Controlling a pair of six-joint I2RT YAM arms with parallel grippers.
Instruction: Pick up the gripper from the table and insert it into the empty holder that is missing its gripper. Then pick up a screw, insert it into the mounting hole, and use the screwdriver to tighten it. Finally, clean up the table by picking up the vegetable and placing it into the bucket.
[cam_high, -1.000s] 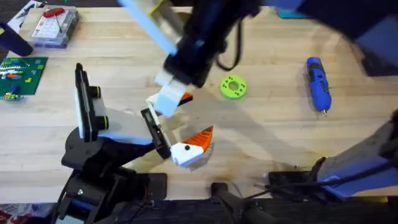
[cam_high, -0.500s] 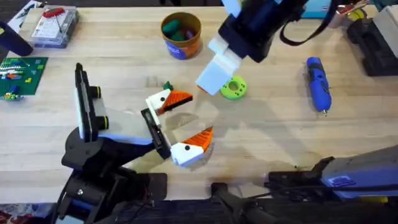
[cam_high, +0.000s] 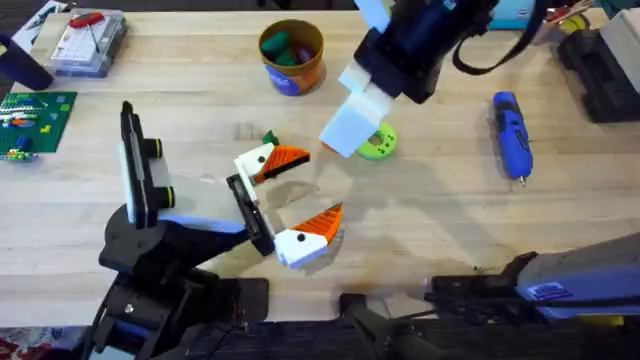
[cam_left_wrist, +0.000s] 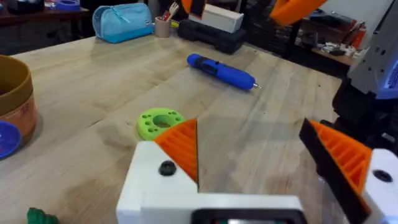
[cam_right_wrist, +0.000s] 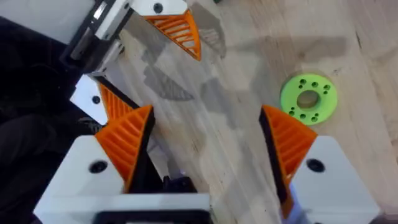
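At right fingertips: right gripper (cam_right_wrist: 205, 137) has its orange pads (cam_right_wrist: 127, 140) spread wide, nothing between; bare wood under the gap.
Right gripper, from above: white block (cam_high: 347, 128) hangs over table middle, partly over the green disc (cam_high: 380, 145); arm comes in from the far side.
Left fingertips: left gripper (cam_left_wrist: 261, 155) spread wide too, nothing held; one orange pad each side of the wrist view.
Gripper piece: white base w/ orange wedge (cam_high: 272, 160), seated at far end of the holder's black front plate, wedge pointing toward table middle; dark mounting hole shows in its white base in the left wrist view (cam_left_wrist: 177, 149).
Second wedge: same sort of piece (cam_high: 312, 232) at near end of the plate.
Holder: black-and-white body (cam_high: 190, 205) on black stand, near-left part of table.
Vegetable: small green bit (cam_high: 268, 138) on the wood just beside the gripper piece, far side.
Bucket: orange-brown tub w/ blue label (cam_high: 292, 58), upright at far edge, toy bits inside, well apart from vegetable.
Screwdriver: blue (cam_high: 510, 135), lying flat on right side, apart from both grippers.
Parts box: clear (cam_high: 88, 40), far-left corner.
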